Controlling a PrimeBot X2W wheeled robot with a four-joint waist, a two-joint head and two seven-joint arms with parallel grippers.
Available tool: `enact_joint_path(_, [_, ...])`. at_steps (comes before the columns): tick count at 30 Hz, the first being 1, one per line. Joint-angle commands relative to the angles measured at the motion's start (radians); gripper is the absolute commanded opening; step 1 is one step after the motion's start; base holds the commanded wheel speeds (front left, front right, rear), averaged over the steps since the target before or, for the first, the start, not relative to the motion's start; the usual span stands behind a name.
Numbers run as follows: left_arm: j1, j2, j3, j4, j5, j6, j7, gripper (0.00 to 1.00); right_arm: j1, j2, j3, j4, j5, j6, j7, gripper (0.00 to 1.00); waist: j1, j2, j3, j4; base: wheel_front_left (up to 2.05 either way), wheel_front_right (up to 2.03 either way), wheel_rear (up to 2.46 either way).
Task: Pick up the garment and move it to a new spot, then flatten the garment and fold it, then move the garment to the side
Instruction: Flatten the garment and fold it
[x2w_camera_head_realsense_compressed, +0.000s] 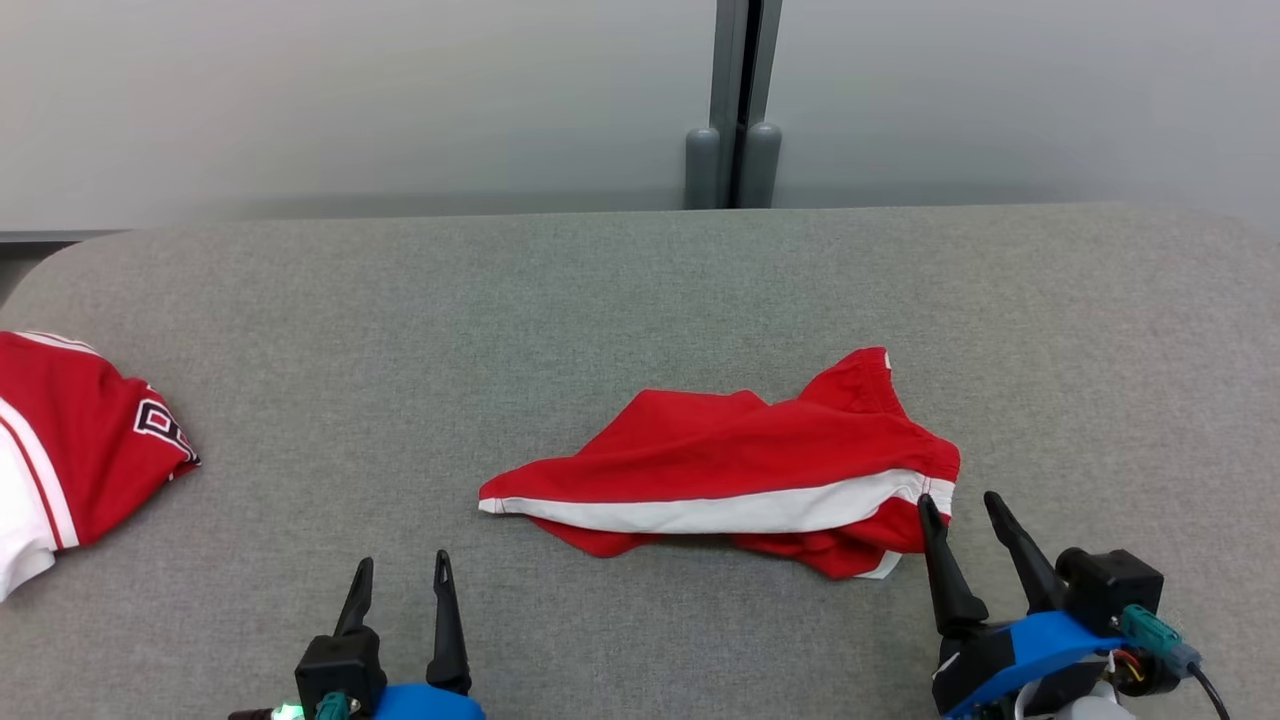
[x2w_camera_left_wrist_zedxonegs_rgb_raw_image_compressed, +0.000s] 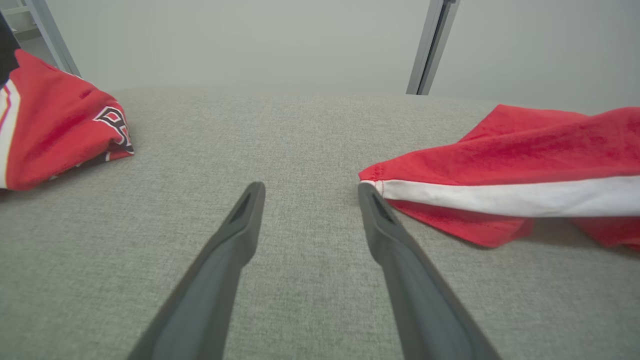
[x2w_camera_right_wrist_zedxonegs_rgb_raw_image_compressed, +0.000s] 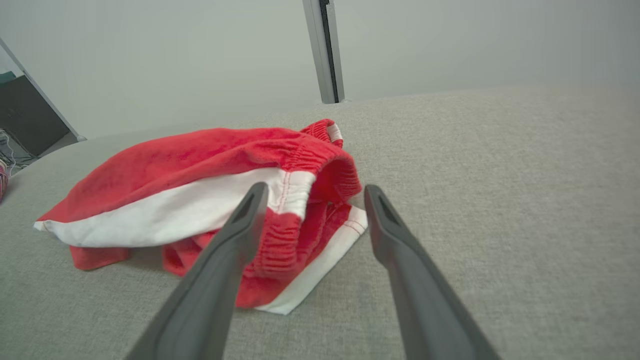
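Observation:
The garment (x2w_camera_head_realsense_compressed: 740, 465) is a pair of red shorts with a white side stripe, lying crumpled on the grey table, a little right of the middle. Its elastic waistband end points toward my right gripper (x2w_camera_head_realsense_compressed: 960, 503), which stands open just at that end, with the waistband's edge between its fingers. The right wrist view shows the garment (x2w_camera_right_wrist_zedxonegs_rgb_raw_image_compressed: 200, 195) with its waistband between and beyond the right gripper (x2w_camera_right_wrist_zedxonegs_rgb_raw_image_compressed: 312, 192). My left gripper (x2w_camera_head_realsense_compressed: 402, 565) is open near the front edge, left of the garment and apart from it. In the left wrist view the garment (x2w_camera_left_wrist_zedxonegs_rgb_raw_image_compressed: 510, 170) lies right of the left gripper (x2w_camera_left_wrist_zedxonegs_rgb_raw_image_compressed: 310, 192).
A second red and white garment (x2w_camera_head_realsense_compressed: 70, 450) with black lettering lies at the table's left edge, seen also in the left wrist view as a red heap (x2w_camera_left_wrist_zedxonegs_rgb_raw_image_compressed: 55, 125). The grey fabric table (x2w_camera_head_realsense_compressed: 500, 300) ends at a pale wall with a grey post (x2w_camera_head_realsense_compressed: 735, 100).

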Motion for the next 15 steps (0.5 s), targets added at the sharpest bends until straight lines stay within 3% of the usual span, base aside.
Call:
enact_joint_path(1, [-0.025,0.000,0.002,0.001,0.002,0.004,-0.003,1.00,-0.022,-0.001,-0.002,0.010,0.012,0.000,-0.003,1.00,-0.0001,0.0000,0.015,0.009,0.00,0.00,0.00])
enact_joint_path(3, [-0.026,0.000,-0.002,0.003,0.003,0.004,-0.003,1.00,-0.027,-0.001,0.002,0.014,0.024,0.000,-0.004,0.88,-0.0001,0.0000,0.021,0.012,0.00,0.00,0.00])
enact_joint_path(4, [-0.026,0.000,-0.002,0.003,0.003,0.004,-0.003,1.00,-0.027,-0.001,0.002,0.014,0.024,0.000,-0.004,0.88,-0.0001,0.0000,0.021,0.012,0.00,0.00,0.00])
enact_joint_path(7, [-0.030,0.000,-0.007,0.003,-0.002,0.005,-0.003,1.00,-0.033,-0.001,0.005,0.019,0.033,0.000,-0.004,0.66,-0.0001,0.0000,0.027,0.015,0.00,0.00,0.00])
enact_joint_path(8, [-0.032,0.000,-0.007,0.002,-0.003,0.005,-0.003,1.00,-0.034,-0.001,0.007,0.021,0.035,0.000,-0.003,0.55,-0.0001,0.0000,0.029,0.015,0.00,0.00,0.00])
enact_joint_path(11, [-0.036,0.000,-0.011,0.001,-0.004,0.004,-0.003,1.00,-0.038,-0.001,0.011,0.019,0.039,0.000,-0.004,0.34,-0.0001,0.0000,0.033,0.016,0.00,0.00,0.00])
enact_joint_path(13, [-0.038,0.000,-0.017,0.001,-0.004,-0.001,-0.003,1.00,-0.037,-0.001,0.015,0.013,0.034,0.000,-0.003,0.04,-0.0001,0.0000,0.034,0.015,0.00,0.00,0.00])
enact_joint_path(15, [-0.040,0.000,-0.025,0.005,-0.012,-0.016,-0.003,1.00,-0.033,-0.002,0.014,0.004,0.039,0.000,-0.004,0.00,-0.0001,0.0000,0.034,0.014,0.00,0.00,0.00])
